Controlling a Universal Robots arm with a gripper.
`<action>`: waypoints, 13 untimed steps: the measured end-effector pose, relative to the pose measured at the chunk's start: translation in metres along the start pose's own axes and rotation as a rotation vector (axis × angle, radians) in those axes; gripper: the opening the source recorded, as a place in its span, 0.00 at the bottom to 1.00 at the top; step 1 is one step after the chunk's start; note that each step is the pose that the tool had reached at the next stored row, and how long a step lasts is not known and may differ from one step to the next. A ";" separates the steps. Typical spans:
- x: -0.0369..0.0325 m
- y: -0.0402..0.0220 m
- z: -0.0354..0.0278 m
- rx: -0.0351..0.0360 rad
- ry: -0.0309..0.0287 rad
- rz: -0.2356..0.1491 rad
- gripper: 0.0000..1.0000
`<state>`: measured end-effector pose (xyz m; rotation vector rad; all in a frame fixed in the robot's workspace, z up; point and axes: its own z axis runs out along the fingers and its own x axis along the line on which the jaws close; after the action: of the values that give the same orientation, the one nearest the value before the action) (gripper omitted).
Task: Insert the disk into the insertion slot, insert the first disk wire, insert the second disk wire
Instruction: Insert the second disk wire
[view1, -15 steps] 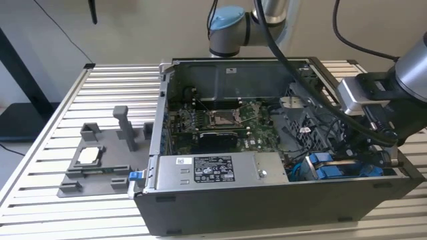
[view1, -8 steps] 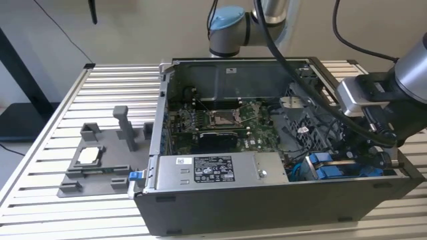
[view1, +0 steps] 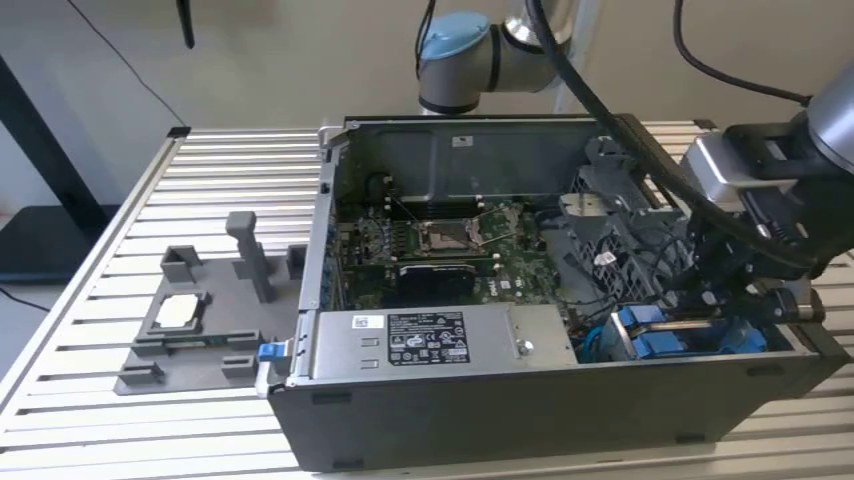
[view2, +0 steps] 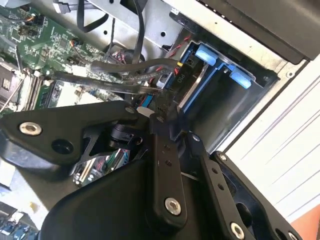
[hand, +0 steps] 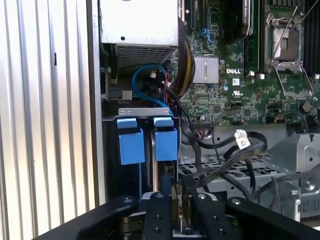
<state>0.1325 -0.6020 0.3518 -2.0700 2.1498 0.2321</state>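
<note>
The black multi-link claw (hand: 176, 200) is inside the open dark-grey computer case (view1: 561, 425), at the rectangular grey metal drive bay with blue plastic pieces (hand: 147, 137). In both wrist views its fingers (view2: 162, 117) stand close together about a dark cable connector (view2: 162, 82); whether they grip it cannot be told. The silver-grey hard drive in its blue carrier (view2: 192, 85) sits seated in that bay. The case rests on a slatted metal table (view1: 227, 170).
</note>
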 end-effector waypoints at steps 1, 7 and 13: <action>-0.0008 0.0000 -0.0035 0.0000 0.0000 0.000 0.24; -0.0040 0.0001 -0.0185 0.0006 0.0008 0.003 0.24; -0.0056 0.0002 -0.0256 0.0010 0.0012 0.004 0.24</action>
<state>0.1325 -0.6020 0.3781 -2.0657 2.1549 0.2303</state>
